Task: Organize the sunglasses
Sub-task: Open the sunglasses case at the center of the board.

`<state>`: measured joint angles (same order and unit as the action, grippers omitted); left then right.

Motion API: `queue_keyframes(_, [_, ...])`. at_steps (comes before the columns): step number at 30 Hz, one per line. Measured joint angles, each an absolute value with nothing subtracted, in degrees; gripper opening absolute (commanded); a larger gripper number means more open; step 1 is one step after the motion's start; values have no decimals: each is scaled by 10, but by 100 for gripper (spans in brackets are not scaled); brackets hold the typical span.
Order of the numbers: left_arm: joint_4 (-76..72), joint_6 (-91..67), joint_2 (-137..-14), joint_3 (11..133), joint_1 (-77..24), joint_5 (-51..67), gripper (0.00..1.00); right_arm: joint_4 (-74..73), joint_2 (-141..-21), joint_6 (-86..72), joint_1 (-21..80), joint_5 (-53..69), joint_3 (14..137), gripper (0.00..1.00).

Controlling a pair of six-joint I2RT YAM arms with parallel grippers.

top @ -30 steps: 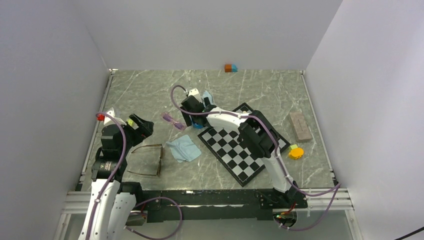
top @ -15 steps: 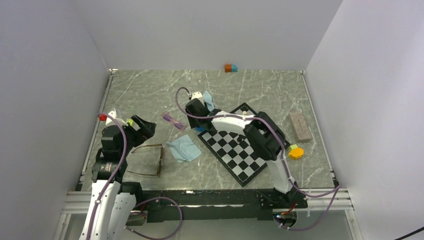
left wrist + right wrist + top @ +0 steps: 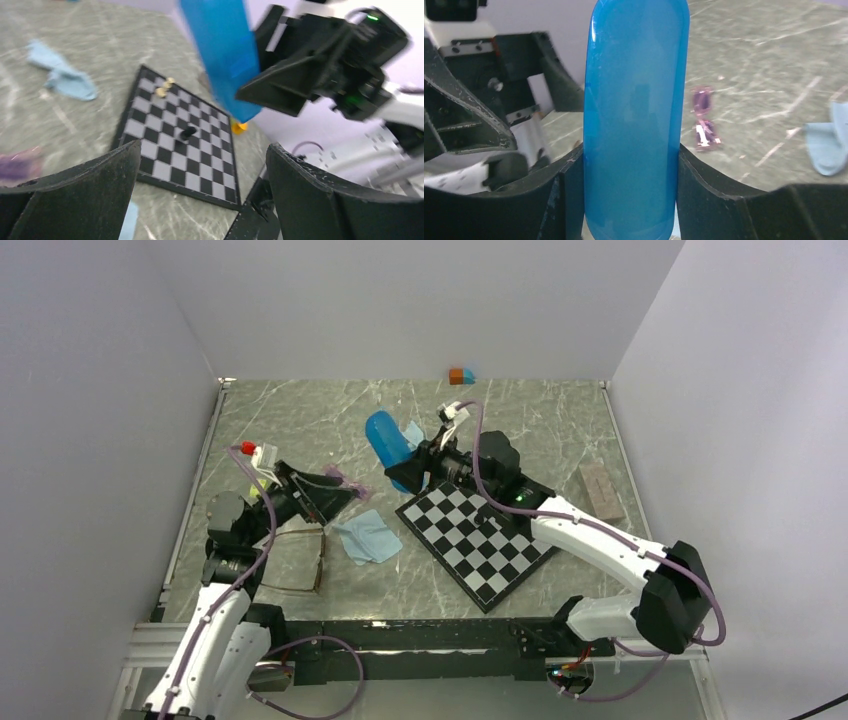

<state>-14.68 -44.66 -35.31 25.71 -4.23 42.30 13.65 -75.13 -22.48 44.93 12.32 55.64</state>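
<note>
Large thin brown-framed sunglasses (image 3: 320,560): near left, lying flat, untouched.
Left gripper (image 3: 335,498): fingers wide, empty, just beside small translucent purple sunglasses (image 3: 703,121), mid-scene; careless descent could knock them away.
Right gripper (image 3: 420,465): clamped on 1 end of blue capsule-shaped case (image 3: 636,115); end grip may let it swivel or slip.
2 arms close: collision risk.

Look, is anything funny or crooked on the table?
The chessboard lies crooked, turned like a diamond, with a small black piece on it. The blue case isn't on the table at all: the right gripper holds it up in the air.
</note>
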Motion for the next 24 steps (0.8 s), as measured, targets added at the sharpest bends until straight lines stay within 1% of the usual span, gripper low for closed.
queue_keyframes(4, [-237, -453, -355, 251, -102, 453, 99, 153, -740, -243, 449, 201, 534, 0])
queue_keyframes(7, [-246, -434, -364, 273, -152, 451, 99, 160, -741, -257, 449, 243, 525, 0])
queue_keyframes(10, [-246, -415, -387, 300, -179, 441, 99, 194, -740, -272, 449, 279, 509, 0])
queue_keyframes(18, [-269, -414, -449, 309, -186, 437, 99, 295, -715, -327, 446, 367, 458, 0])
queue_keyframes(24, [-309, -418, -451, 309, -193, 450, 99, 347, -712, -356, 447, 413, 453, 0])
